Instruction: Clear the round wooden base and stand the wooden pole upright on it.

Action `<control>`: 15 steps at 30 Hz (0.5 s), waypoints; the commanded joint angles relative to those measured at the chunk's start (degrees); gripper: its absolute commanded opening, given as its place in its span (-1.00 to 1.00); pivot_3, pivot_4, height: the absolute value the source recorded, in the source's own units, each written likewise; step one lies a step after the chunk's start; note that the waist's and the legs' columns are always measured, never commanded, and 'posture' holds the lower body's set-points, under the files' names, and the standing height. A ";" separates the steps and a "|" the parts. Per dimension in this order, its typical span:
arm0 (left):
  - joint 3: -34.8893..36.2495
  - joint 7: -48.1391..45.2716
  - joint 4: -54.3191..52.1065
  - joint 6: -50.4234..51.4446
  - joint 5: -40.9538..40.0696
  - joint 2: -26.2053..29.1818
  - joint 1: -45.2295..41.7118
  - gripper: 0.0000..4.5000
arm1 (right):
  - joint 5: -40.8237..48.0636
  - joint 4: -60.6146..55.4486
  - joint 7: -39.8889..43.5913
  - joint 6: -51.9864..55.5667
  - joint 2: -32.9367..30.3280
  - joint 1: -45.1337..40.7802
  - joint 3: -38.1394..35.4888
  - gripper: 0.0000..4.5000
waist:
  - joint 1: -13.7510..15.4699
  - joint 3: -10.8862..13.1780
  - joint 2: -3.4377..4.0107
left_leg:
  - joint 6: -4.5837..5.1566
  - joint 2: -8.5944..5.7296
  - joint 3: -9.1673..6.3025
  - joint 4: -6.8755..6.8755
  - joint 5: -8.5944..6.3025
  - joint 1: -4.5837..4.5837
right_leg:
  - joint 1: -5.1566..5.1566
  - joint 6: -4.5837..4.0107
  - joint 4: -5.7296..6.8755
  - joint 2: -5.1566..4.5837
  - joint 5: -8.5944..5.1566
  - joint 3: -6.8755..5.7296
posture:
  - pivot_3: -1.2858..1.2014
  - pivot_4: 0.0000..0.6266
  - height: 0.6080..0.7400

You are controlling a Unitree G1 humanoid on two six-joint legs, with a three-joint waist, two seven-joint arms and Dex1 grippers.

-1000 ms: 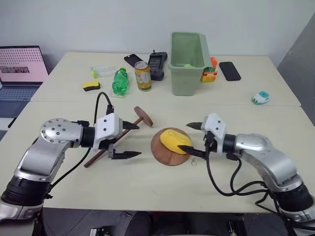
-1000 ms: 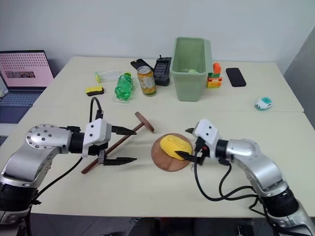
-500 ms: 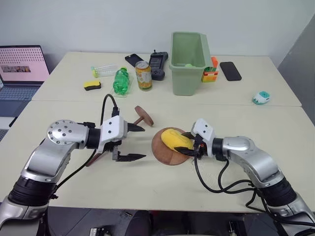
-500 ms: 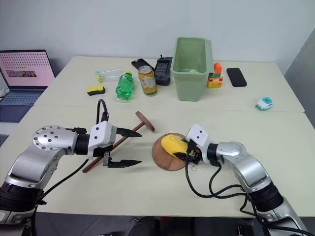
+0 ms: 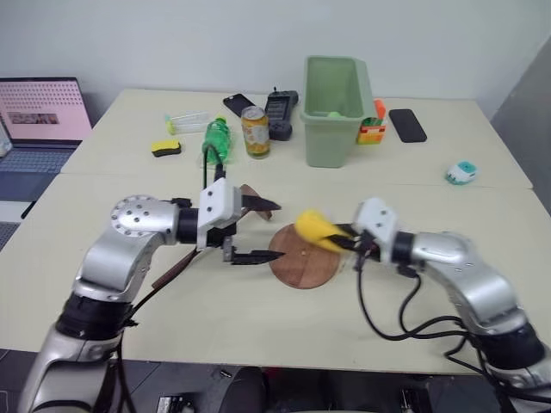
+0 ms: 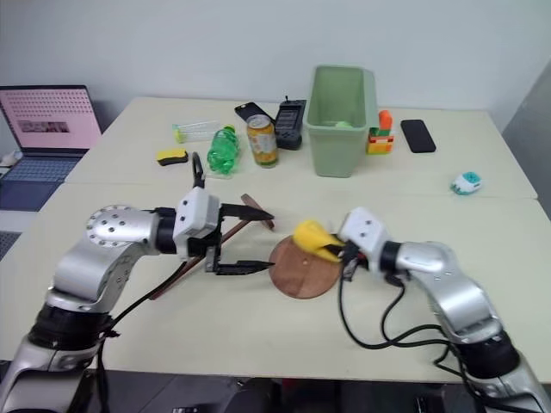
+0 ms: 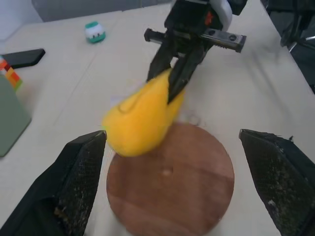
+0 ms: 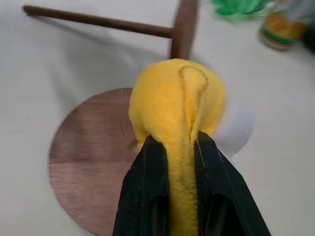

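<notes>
The soft yellow plush toy (image 5: 315, 229) is pinched in the right gripper (image 5: 344, 241) jaws above the round reddish-brown wooden base (image 5: 303, 257), freeing it for the slim dark-brown wooden pole (image 6: 225, 234) lying on the surface beside the wide-jawed left gripper (image 5: 263, 231).

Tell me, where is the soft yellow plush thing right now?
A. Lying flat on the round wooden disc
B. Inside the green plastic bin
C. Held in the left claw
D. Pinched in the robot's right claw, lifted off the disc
D: the right claw is shut on the soft yellow plush thing, lifted clear above the flat reddish-brown round wooden disc.
</notes>
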 commanded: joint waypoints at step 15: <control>-11.72 2.61 15.43 -9.05 8.90 -19.77 -12.91 1.00 | 1.31 8.29 -21.05 6.86 7.11 11.56 -31.61 -0.12 | -1.41 -0.07 0.10 | 0.02 -0.47 0.15 -0.06 0.00 0.22 | 0.00 0.07 0.17 -0.02 0.04 0.26 | 0.03 -0.52 1.00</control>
